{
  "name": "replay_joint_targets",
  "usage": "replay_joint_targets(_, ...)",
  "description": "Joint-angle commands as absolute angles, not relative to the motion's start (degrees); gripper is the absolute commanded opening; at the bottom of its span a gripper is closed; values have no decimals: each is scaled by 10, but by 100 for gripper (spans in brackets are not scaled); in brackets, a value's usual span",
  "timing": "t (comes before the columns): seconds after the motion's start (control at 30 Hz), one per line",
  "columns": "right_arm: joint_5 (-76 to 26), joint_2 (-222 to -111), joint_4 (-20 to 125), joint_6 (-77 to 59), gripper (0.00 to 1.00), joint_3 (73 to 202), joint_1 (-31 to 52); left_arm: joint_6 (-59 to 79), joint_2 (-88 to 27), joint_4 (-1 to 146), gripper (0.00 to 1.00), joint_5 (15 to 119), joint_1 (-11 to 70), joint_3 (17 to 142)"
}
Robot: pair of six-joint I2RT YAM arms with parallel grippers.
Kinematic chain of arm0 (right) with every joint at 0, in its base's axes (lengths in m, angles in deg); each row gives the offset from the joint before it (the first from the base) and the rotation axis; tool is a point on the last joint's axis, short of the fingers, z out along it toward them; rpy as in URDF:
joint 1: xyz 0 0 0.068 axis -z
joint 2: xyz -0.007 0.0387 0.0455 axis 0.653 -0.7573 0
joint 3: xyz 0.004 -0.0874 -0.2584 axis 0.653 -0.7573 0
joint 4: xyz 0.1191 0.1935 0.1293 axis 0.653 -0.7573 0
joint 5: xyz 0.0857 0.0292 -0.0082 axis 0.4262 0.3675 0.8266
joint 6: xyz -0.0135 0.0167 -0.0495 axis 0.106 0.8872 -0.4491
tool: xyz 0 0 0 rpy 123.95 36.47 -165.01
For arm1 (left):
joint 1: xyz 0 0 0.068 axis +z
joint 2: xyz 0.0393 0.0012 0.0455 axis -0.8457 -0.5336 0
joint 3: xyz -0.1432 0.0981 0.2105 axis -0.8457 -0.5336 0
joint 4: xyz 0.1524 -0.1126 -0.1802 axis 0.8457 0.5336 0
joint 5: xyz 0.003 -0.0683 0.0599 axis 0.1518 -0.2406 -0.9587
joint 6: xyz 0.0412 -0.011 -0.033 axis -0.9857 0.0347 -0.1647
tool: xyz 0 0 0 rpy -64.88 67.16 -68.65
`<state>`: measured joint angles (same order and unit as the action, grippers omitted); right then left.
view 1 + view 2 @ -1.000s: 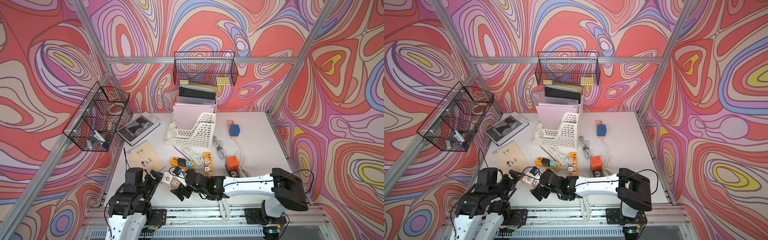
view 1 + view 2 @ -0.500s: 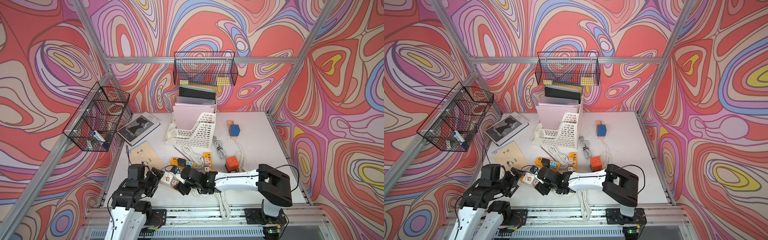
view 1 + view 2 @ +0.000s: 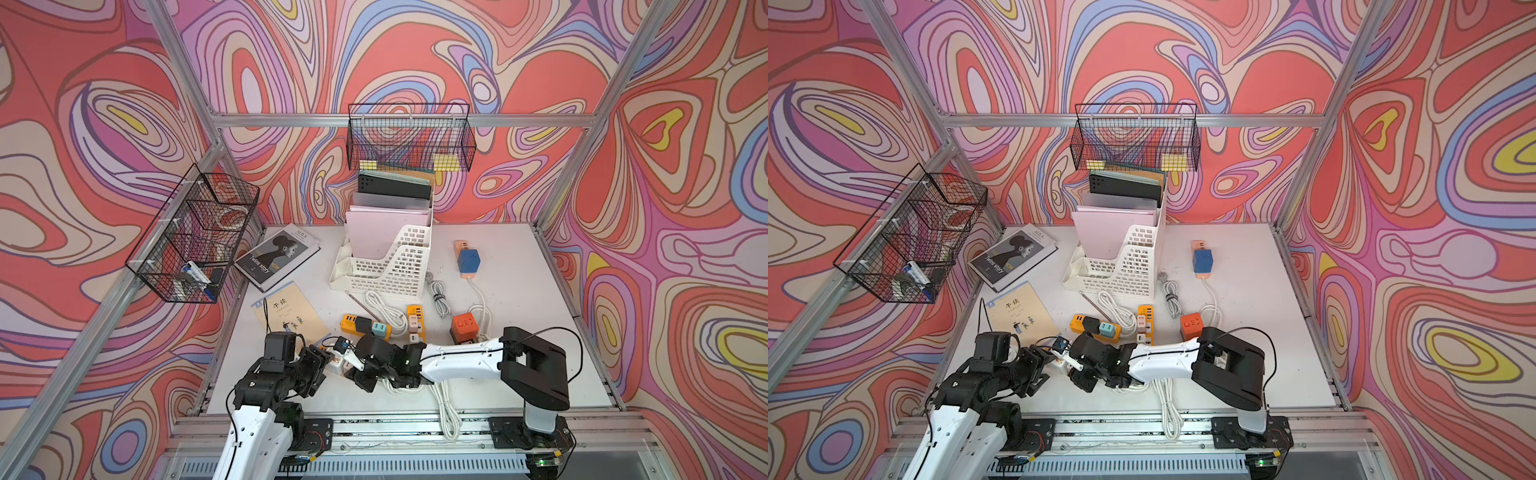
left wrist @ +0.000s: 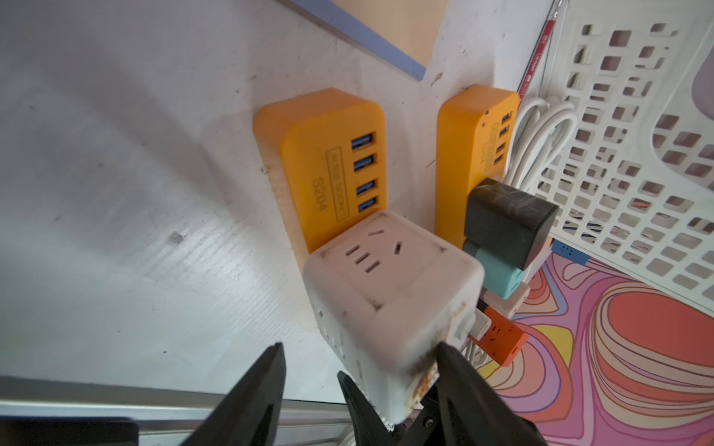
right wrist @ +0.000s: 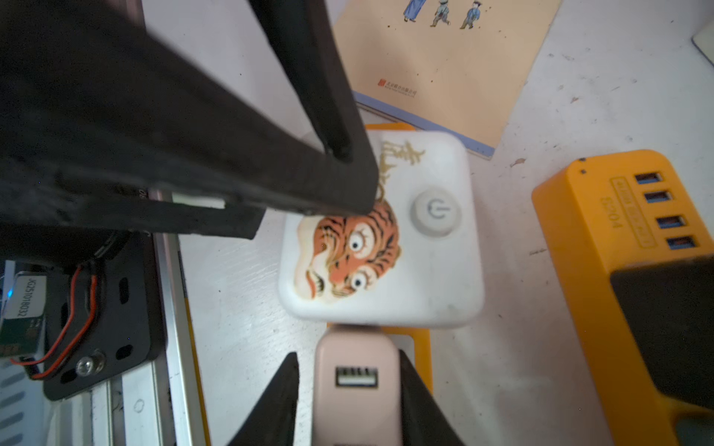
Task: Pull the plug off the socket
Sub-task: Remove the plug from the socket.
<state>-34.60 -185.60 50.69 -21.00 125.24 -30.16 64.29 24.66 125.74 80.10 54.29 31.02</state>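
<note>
Step in hand, I'd say: getting hold of both halves before the pull. The white socket cube (image 5: 405, 270) sits near the front-left edge of the table (image 3: 519, 270), over a yellow USB strip (image 4: 332, 162), w/ the pink plug (image 5: 355, 386) stuck in the strip beside it.

The right gripper (image 5: 347, 353) is narrowed onto the plug, pads (image 5: 419, 405) against both flanks. Looks like a grip. The left gripper (image 4: 359, 345) is approx half open round the cube: 1 finger (image 4: 463, 386) touches the cube's corner, the other finger (image 4: 251, 390) stands off it w/ bare table between. So the cube isn't clamped yet, imo.

Next move calls for left jaws tight on the cube. Then the right arm draws straight back along the prongs, no twist, while the left holds firm. Otherwise the cube just drags along.

Views: only the right wrist cam shows the plug, the tiger print (image 5: 347, 251) & the power btn (image 5: 434, 212). The left wrist cam shows no plug (prob hidden by the cube) but does show the finger gap. In both top views the 2 grippers crowd the spot, and the plug can't be made out.
</note>
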Motion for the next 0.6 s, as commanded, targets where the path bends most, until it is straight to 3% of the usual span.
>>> replay_joint_targets(0.0,-335,-1864,522,-217,35,1261,-300,656,248,1247,64,818,537,290)
replay_joint_targets(0.23,-322,-1863,527,-220,22,1267,-299,667,229,1232,53,805,521,268)
replay_joint_targets(0.57,-320,-1818,565,-139,15,1249,-277,658,237,1310,43,728,512,227)
